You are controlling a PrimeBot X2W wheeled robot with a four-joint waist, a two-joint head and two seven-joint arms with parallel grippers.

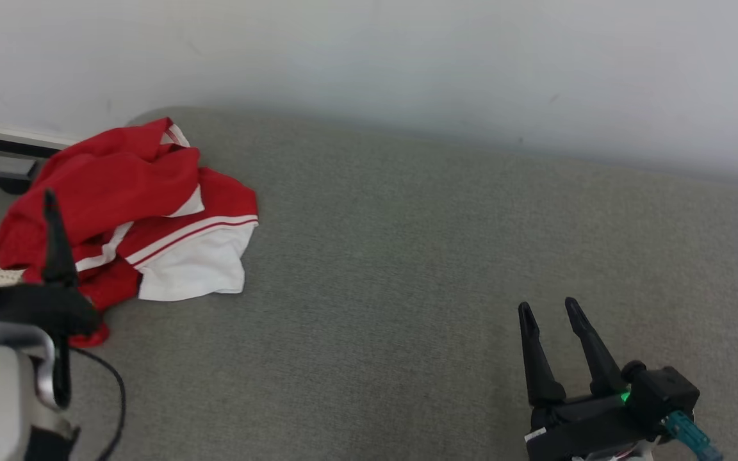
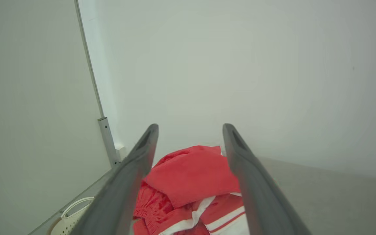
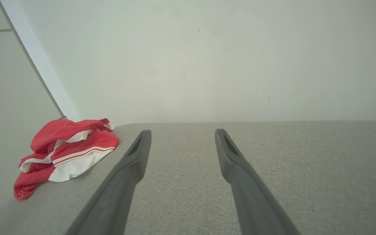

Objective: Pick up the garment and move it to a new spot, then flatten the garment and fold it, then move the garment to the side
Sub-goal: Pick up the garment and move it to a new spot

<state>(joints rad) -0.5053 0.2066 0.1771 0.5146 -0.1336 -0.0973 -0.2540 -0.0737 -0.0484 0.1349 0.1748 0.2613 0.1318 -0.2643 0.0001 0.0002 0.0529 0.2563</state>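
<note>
Sitting crumpled at 10 o'clock in head view: garment [image 1: 125, 192], on the far-left rounded corner of the bench [image 1: 407, 269], close to the white wall [image 1: 407, 57]
Garment is red cloth, soft heap, with a white panel and white/red stripes at its near-right edge; gathered red hem shows in left wrist view [image 2: 191, 176]
Bench top is grey woven fabric, flat, fine weave
Container: white perforated basket [image 2: 65, 225] with a thin loop handle, 7 o'clock in left wrist view, beside the garment; contents can't tell
Left claw [image 1: 16, 198] at 9 o'clock, fingers spread, pinching nothing, garment lying between and beyond them [image 2: 190, 127]; contact can't tell
Right claw [image 1: 547, 305] at 4 o'clock, fingers spread, empty, over bare bench, well apart from the garment, which sits at 9 o'clock in right wrist view [image 3: 67, 147]
Both claws: long dark tapered fingers, matte
</note>
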